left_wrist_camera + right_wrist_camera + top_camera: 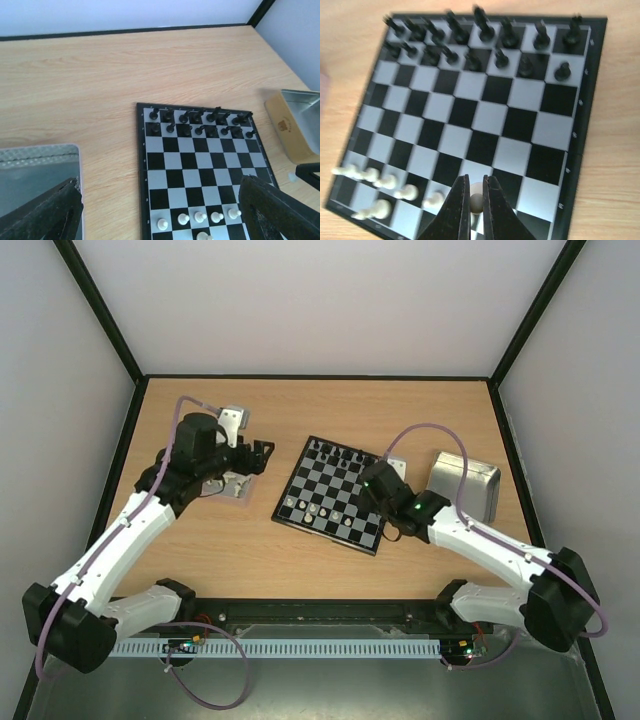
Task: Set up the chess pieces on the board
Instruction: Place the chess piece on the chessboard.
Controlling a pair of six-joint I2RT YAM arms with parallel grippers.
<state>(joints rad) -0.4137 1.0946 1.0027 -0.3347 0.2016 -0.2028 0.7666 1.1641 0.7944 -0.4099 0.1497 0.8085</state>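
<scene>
The board [330,490] lies mid-table, black and pale squares. Black chess pieces [470,42] fill its two far rows. Several white pawns [200,217] stand in a row near its near edge, with one more white piece [202,236] behind them. My right gripper [476,194] hangs over the board's right near corner, shut on a white pawn [476,202] that stands on or just above a square. My left gripper [160,215] is wide open with nothing between its fingers [275,210]. In the top view the left gripper [258,453] hovers by a metal tray [236,488] left of the board.
The left metal tray [30,172] sits under my left finger. A second metal tray [466,485] stands right of the board. Black rails and white walls bound the wooden table [210,560].
</scene>
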